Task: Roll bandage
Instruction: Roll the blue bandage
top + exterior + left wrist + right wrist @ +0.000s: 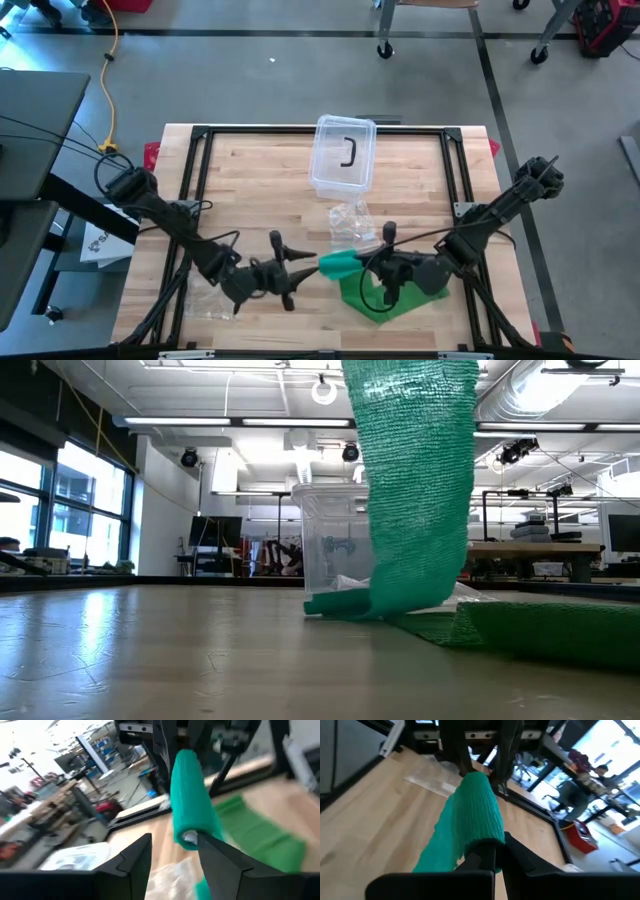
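Note:
The green bandage roll [340,263] hangs level above the table's near middle, between my two grippers. My right gripper [495,851] is shut on its right end. A loose strip [415,480] drops from the roll to the table and ends in a flat green heap [385,298]. My left gripper [175,845] is open at the roll's left end [189,837], which stands between its fingertips, close beside one finger [215,855]. My right gripper pinches the roll's right end [487,837] between its two shut fingers, coming in almost level from the table's right, along the roll. The roll is lifted clear and its loose strip hangs slack to the table. My left gripper: whether its finger touches the roll's end cannot be told.
A clear plastic box [343,153] with a black piece inside stands at the far middle. A crumpled clear wrapper [352,220] lies in front of it, and another clear bag [205,300] lies near left. A black frame [200,135] borders the table.

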Action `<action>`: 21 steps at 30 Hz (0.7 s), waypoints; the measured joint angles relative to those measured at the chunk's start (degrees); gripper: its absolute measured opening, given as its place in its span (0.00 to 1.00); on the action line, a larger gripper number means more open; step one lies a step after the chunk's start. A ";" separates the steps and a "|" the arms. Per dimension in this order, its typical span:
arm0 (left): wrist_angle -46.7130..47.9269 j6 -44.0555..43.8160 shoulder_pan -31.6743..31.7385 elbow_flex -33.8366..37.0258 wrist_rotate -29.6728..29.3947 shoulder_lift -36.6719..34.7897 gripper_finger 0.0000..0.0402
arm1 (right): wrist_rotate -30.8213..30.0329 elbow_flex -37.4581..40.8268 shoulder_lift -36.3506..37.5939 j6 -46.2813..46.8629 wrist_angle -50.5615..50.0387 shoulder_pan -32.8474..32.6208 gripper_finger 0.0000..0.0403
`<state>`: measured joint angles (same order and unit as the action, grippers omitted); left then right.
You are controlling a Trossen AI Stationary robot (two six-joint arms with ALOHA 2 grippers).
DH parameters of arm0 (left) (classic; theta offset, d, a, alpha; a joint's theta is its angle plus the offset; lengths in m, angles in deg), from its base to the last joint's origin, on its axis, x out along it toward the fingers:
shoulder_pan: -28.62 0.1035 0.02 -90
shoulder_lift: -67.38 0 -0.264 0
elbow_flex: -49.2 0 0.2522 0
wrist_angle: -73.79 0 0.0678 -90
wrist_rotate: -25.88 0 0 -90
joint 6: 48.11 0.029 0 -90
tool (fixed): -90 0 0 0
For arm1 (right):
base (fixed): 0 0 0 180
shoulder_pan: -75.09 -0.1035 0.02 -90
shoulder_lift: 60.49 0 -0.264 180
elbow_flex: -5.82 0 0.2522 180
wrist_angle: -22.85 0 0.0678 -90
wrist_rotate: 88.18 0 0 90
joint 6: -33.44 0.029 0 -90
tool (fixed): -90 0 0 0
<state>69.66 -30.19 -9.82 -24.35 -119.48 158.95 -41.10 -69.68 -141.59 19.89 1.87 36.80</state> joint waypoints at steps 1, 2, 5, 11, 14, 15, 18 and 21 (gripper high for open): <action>2.60 0.63 -0.25 -1.24 -0.37 0.00 0.37 | 0.89 0.00 0.00 0.04 0.15 0.14 0.00; 4.80 1.14 -0.65 -2.27 -0.72 0.00 0.36 | 1.47 0.00 0.00 0.04 0.20 0.20 0.00; 7.60 3.50 -1.83 -4.33 -0.72 0.00 0.34 | 3.27 0.00 0.05 0.03 1.02 0.18 0.00; 5.79 3.50 -2.15 -4.43 4.36 0.04 0.34 | 13.57 0.00 0.20 -0.59 5.25 1.19 0.00; 5.84 4.15 -2.28 -4.43 5.33 0.04 0.34 | 15.40 0.00 0.21 1.57 5.93 2.45 0.00; 5.85 4.82 -2.54 -4.43 5.08 0.04 0.34 | 16.07 0.00 0.26 2.95 5.85 3.02 0.00; 3.96 8.98 -4.18 -4.41 1.64 0.04 0.34 | 21.19 -0.02 0.62 8.06 5.48 5.10 0.00; 1.85 13.01 -5.50 -4.41 -2.21 0.04 0.34 | 27.98 -0.02 0.81 12.57 5.15 7.21 0.00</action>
<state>71.51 -17.18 -15.33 -28.76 -121.69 158.99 -13.11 -69.70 -140.79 32.47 7.02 44.01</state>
